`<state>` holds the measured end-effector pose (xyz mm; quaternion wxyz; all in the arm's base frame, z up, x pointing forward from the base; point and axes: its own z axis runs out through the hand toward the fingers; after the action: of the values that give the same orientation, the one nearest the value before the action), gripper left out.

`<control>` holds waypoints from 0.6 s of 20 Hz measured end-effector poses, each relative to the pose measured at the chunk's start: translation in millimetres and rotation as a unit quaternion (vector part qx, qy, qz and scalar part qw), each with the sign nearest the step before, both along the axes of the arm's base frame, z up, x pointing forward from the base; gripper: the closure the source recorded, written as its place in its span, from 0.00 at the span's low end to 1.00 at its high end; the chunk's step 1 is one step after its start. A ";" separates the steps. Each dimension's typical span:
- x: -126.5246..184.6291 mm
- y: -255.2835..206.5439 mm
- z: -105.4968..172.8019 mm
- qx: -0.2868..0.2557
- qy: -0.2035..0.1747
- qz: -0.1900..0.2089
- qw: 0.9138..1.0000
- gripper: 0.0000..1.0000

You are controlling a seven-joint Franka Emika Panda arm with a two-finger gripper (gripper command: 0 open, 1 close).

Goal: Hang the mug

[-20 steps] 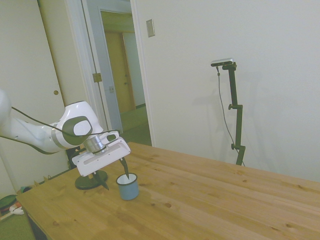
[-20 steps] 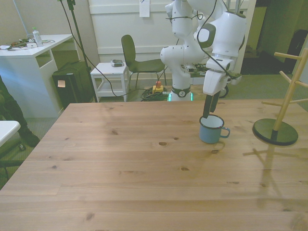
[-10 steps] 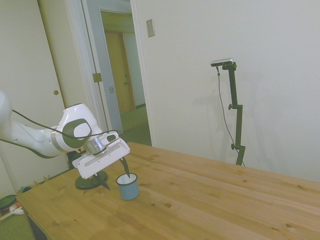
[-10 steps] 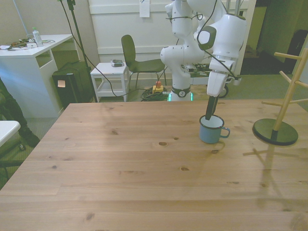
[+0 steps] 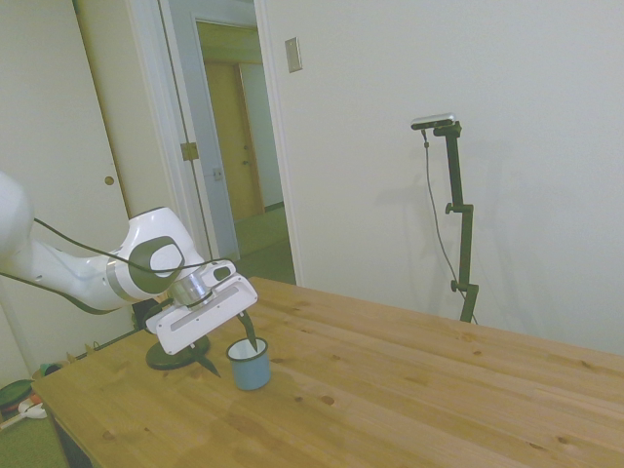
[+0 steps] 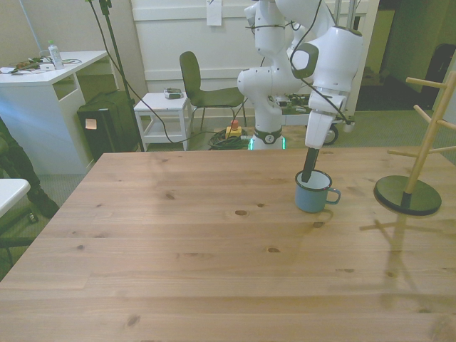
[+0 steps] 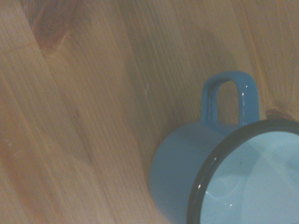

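Observation:
The light-blue mug stands upright on the wooden table, and its loop handle points to the front view's right. My gripper is tilted over it and open. One dark finger dips inside the rim, while the other finger hangs outside the wall, on the side of the stand's base. In the front view the gripper comes down into the mug from behind. The wrist view is mostly table, with the mug at its lower right, showing its dark rim, white inside and handle.
A wooden peg stand on a dark round base rises at the front view's right, close to the mug. In the side view its base lies just behind my gripper. A chair, white desk and small cart stand beyond the table.
The wrist has tilted and shifted slightly over the mug, with one finger still inside the rim. The mug has not moved.

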<state>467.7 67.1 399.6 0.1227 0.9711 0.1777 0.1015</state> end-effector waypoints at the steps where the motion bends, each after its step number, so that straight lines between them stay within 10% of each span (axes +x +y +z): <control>1: -0.2 -1.0 -1.0 0.000 0.001 0.001 1.000 1.00; 12: -3.6 -5.1 -8.6 -0.005 0.006 0.010 1.000 1.00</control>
<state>464.1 62.0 391.0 0.1250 0.9693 0.1889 0.0960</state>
